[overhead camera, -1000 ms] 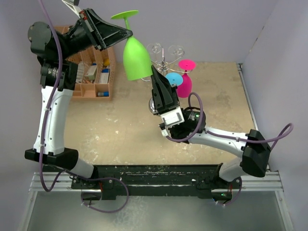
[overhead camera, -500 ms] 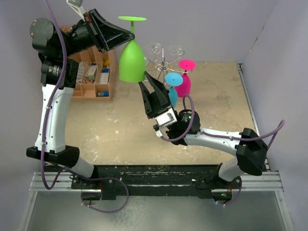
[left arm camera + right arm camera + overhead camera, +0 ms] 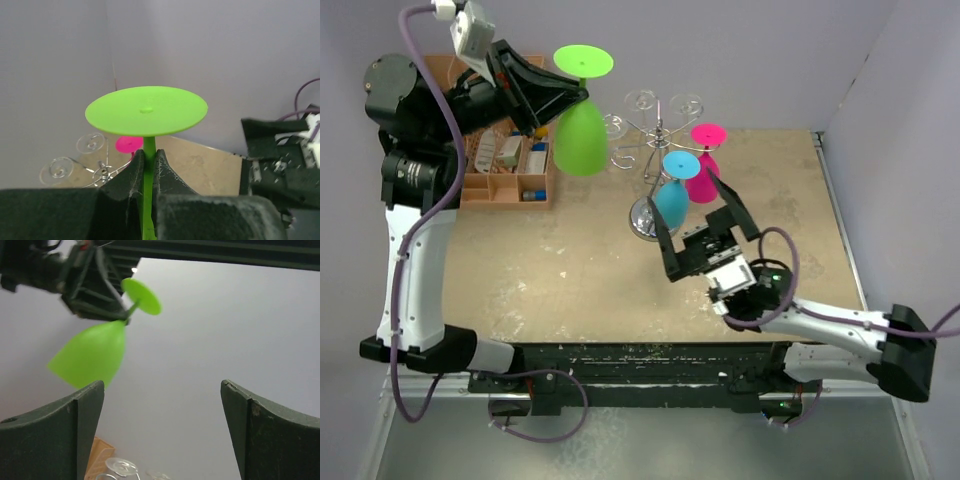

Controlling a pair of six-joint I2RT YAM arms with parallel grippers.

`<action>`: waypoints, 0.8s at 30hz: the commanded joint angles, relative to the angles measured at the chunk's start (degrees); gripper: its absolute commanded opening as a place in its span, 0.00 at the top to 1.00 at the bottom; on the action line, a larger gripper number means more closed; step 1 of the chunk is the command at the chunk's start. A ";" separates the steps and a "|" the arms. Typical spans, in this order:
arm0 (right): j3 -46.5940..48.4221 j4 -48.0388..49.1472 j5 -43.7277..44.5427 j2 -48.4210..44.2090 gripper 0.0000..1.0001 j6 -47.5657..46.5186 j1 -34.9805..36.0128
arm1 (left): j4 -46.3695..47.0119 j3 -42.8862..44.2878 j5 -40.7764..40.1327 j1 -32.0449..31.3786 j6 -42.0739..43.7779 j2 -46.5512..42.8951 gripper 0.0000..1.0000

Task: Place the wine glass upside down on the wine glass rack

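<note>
**Status.** My left gripper (image 3: 568,98) is clenched on the stem of the green glass (image 3: 580,135), just under its foot. The glass is held high in the air, foot up and bowl down, slightly tilted. It is to the left of the rack (image 3: 658,128) and well apart from it. My right gripper (image 3: 161,387) is released and grasps nothing. Its jaws stand wide, pointing up high over the middle of the table.

**Step in hand, as I judge it.** The glass must travel right to a free curled arm.
- Keep the stem vertical, so the bowl does not swing.
- Approach the free curl on the near left side of the rack. The near right side is taken.
- Slide the stem in sideways until the foot rests on the wire, then release.
- Keep the bowl off the blue glass (image 3: 672,195) and the central post, since the rack could tip.
- The right arm should stay out of the path.

**Count.**
- Glasses: six. One is green, one blue, one pink (image 3: 703,170) and three clear. The blue and pink sit foot up at the rack, apparently hung.
- Rack: one.
- Orange organiser (image 3: 505,185): one, at the far left.
- Free curls: I cannot tell the exact number.
</note>
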 commanded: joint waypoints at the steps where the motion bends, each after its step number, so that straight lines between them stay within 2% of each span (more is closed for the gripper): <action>1: 0.83 -7.63 9.23 -11.13 0.00 6.32 0.19 | -2.24 -7.92 -4.45 -0.23 17.82 -5.13 1.00; 4: 6.83 -23.97 13.85 -15.69 0.00 11.56 0.21 | -1.04 -18.78 -5.38 -1.58 25.04 -9.22 1.00; 7: 10.79 -32.02 20.77 -17.73 0.00 18.03 0.18 | -1.00 -27.97 -6.26 -3.93 30.90 -13.45 1.00; 11: 10.62 -35.73 27.27 -20.34 0.00 20.44 0.14 | 0.65 -41.19 -6.39 -6.80 35.24 -19.81 1.00; 16: 9.76 -36.26 32.45 -21.55 0.00 20.61 0.18 | 12.60 -59.33 -15.87 -10.81 35.38 -30.04 1.00; 21: 9.09 -38.23 35.71 -21.67 0.00 23.89 0.20 | 26.54 -69.24 -21.25 -12.25 33.35 -32.24 1.00; 24: 8.57 -39.22 37.82 -21.43 0.00 24.38 0.21 | 29.81 -70.91 -22.51 -14.15 32.48 -30.20 1.00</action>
